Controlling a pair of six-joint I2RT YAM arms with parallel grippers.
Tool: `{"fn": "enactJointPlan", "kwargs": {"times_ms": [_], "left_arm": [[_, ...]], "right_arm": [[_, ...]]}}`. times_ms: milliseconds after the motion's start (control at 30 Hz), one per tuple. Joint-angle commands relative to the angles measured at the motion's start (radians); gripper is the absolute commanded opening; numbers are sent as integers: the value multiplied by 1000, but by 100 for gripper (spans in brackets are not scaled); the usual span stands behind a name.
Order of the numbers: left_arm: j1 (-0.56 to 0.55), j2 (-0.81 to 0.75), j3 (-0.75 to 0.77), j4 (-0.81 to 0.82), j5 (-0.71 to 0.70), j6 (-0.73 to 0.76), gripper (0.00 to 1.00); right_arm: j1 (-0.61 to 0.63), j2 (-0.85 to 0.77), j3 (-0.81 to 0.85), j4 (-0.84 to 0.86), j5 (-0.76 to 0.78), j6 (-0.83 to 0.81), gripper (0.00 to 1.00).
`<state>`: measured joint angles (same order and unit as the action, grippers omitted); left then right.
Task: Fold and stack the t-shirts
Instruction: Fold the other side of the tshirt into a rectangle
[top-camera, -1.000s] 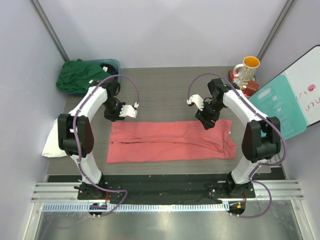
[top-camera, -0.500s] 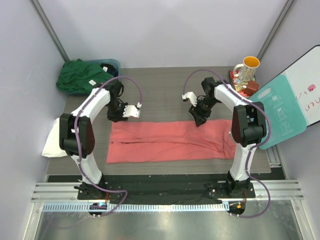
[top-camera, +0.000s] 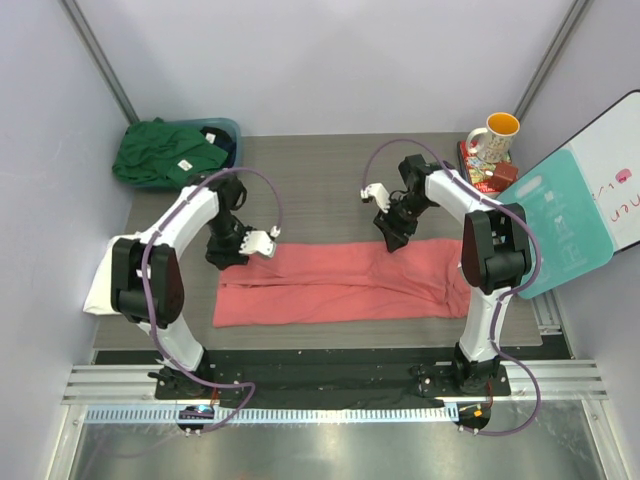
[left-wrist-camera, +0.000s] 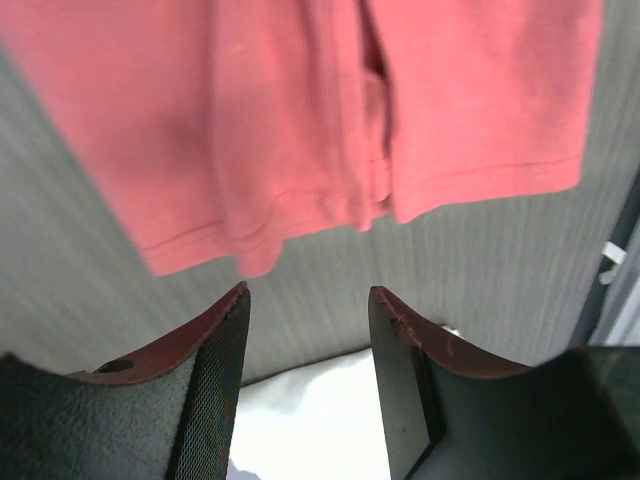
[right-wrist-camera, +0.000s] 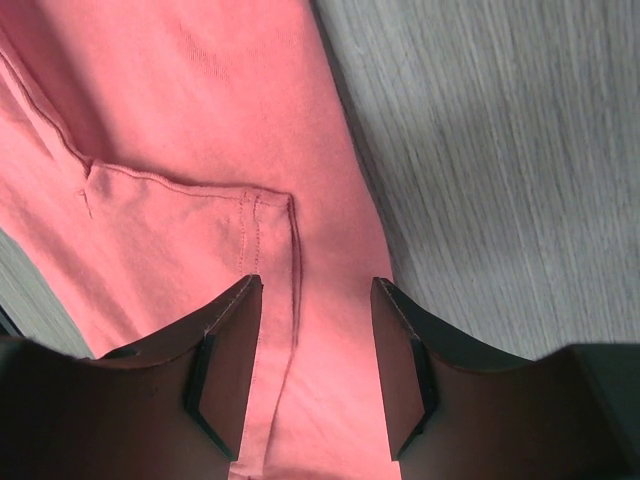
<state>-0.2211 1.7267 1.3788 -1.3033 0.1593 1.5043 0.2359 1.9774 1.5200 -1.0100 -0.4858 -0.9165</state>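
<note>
The coral-red t-shirt (top-camera: 340, 282) lies flat on the table as a long folded strip. My left gripper (top-camera: 224, 258) is open and empty just off the shirt's far left corner. In the left wrist view (left-wrist-camera: 308, 300) the shirt's hem (left-wrist-camera: 300, 120) lies ahead of the fingers, with white cloth (left-wrist-camera: 310, 420) below. My right gripper (top-camera: 392, 238) is open over the shirt's far edge. In the right wrist view (right-wrist-camera: 315, 290) its fingers straddle a seamed fold (right-wrist-camera: 180, 150). The dark green t-shirt (top-camera: 165, 152) is heaped at the back left. The white t-shirt (top-camera: 100, 285) lies at the table's left edge.
The teal tub (top-camera: 228, 132) sits under the green shirt at the back left corner. A patterned mug (top-camera: 493, 138) stands on a red thing (top-camera: 490, 172) at the back right. A teal board (top-camera: 560, 215) and a whiteboard (top-camera: 615, 170) lean at the right edge.
My left gripper has come nearer, to the coral shirt's far left corner. My right gripper has shifted left along the shirt's far edge. The shirt lies as before.
</note>
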Motion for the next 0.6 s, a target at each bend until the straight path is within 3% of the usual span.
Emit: {"fn": "enactJointPlan", "kwargs": {"times_ms": [0,567], "left_arm": [[-11,-33,-72,-21,0,22,52],[-11,45,-156,131,-18,-29,52]], "right_arm": [[8,-17,3,34,-11,11,53],[20,-52,-3,36,16,19,52]]}}
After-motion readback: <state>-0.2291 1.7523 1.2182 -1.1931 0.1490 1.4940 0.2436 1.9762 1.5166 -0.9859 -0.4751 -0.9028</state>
